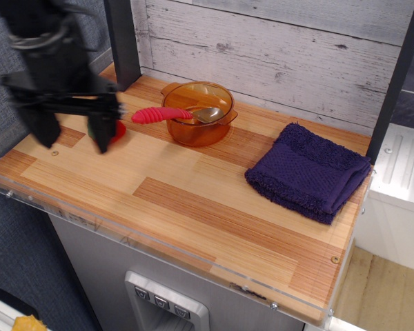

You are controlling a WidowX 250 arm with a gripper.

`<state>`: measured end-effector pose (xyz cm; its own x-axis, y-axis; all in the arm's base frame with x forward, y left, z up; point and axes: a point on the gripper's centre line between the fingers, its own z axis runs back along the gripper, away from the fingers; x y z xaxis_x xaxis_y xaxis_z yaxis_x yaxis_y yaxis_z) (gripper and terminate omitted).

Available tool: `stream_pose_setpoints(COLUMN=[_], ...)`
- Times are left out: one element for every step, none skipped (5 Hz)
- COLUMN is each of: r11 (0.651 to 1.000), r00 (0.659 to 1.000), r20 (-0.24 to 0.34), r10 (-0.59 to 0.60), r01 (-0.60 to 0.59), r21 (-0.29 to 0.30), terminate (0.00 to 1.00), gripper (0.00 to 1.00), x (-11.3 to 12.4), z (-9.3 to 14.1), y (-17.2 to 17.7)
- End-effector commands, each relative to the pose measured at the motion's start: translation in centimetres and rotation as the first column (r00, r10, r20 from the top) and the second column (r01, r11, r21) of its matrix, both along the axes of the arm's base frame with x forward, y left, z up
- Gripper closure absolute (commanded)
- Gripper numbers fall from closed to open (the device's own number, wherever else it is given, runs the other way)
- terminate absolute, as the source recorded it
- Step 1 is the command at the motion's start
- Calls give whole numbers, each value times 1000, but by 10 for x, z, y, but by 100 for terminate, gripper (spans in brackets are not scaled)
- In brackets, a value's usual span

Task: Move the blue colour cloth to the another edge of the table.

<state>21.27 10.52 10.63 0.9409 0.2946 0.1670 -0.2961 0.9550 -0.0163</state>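
Over at the far left of the light wooden bench (193, 200) of striped laminated planks, the black two-fingered tool (74, 138) hangs blurred above the surface, its two fingers spread wide apart and pointing down with nothing between them. One finger (102, 132) stands in front of a small red strawberry-shaped toy (117, 130), so that only a sliver of red shows beside it; whether they touch cannot be told.

To the right of the tool, near the whitewashed plank wall (283, 48) at the back, sits an amber translucent round bowl (197, 114) with small side handles. A spoon with a ribbed pink-red handle (161, 114) rests across the bowl's rim, its metal end (dull silver) lying inside the bowl and the handle sticking out toward the tool.

Well apart from the tool, to the right of the bowl, the folded dark blue-purple terry cloth (309, 171) lies flat on the bench at its right edge, its far corner reaching the clear acrylic rim (159, 246) there. A dark upright post (121, 41) stands behind the bowl's left side.
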Motion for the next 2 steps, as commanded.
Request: stream_pose_setpoints(r11=[992,979], r00=[994,982], r20=[45,95], r10=[104,161], r01=[-107,-171], r21=[72,112], terminate=[0,0], gripper=[0,0], x=[-14,-18], z=[-7,-8], y=[51,68])
